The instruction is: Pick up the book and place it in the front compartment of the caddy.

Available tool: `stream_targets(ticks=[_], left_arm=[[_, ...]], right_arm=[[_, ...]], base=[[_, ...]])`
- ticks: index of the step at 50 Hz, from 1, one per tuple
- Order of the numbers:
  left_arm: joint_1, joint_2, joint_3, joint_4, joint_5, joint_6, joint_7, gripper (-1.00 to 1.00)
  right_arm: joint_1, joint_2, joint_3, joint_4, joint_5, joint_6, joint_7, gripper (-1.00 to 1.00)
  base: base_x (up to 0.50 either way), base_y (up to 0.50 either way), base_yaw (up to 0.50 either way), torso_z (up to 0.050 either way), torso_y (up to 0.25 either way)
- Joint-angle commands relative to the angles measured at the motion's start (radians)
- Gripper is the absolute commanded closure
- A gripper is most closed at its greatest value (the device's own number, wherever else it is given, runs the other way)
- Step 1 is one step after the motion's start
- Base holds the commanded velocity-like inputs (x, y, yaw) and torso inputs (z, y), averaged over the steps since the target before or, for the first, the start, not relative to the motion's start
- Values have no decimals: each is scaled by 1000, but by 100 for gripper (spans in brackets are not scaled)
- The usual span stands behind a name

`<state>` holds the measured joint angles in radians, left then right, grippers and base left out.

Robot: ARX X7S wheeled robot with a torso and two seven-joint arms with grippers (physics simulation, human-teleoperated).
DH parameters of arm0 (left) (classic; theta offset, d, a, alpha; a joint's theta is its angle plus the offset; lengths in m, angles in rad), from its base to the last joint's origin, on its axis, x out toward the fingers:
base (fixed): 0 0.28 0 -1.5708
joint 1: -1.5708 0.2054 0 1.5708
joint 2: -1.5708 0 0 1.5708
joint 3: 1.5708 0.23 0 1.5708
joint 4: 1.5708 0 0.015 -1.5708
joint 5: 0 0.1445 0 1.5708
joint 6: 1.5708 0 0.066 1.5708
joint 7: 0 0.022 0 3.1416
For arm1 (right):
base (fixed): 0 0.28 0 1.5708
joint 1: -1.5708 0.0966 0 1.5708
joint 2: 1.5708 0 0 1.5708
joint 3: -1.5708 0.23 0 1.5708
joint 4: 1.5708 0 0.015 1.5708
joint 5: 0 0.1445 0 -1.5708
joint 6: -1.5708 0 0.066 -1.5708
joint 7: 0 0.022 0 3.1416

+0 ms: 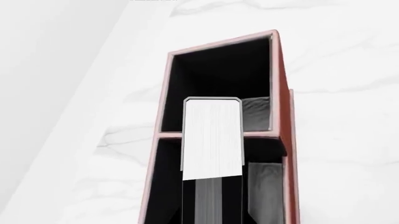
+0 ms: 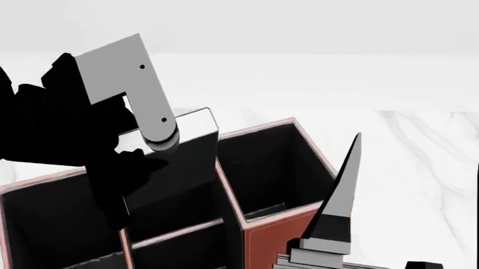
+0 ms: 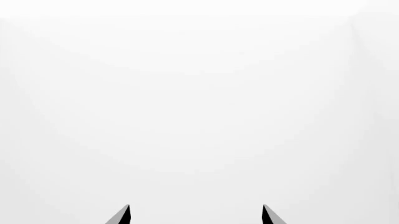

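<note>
The book (image 1: 212, 140) is upright in my left gripper (image 1: 212, 207), its white page edge facing the left wrist camera between the two dark fingers. In the head view its black cover (image 2: 190, 154) stands tilted, its lower part down inside the caddy (image 2: 275, 241) beside a pale divider (image 2: 228, 193). In the left wrist view it hangs over the caddy's rim (image 1: 221, 44) and a cross divider (image 1: 168, 135). I cannot tell which compartment it is in. My right gripper (image 3: 195, 213) is open and empty, one finger (image 2: 342, 193) pointing up at the caddy's near right corner.
The caddy stands on a white marbled table (image 2: 404, 145). Its black-lined right compartment (image 2: 270, 168) is open beside the book. A pale wall (image 2: 239, 25) lies behind the table. The right wrist view shows blank white and two dark fingertips at the bottom edge.
</note>
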<state>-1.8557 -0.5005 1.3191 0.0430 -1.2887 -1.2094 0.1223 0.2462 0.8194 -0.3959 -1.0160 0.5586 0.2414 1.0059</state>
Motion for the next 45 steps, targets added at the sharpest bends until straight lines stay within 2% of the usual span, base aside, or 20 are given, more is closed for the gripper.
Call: stream_targets(ticks=[1,45], left_arm=[[33,-14,11,-5,91,59,-2,100],[215,-15,100,-89,251,245,24,100]], right_arm=[[5,9,-4,0,6,-11,10,-100],[29,11,-57,28,-7,-24,11,-100]], base=[[0,0,0,0,10],[0,0,0,0,1]])
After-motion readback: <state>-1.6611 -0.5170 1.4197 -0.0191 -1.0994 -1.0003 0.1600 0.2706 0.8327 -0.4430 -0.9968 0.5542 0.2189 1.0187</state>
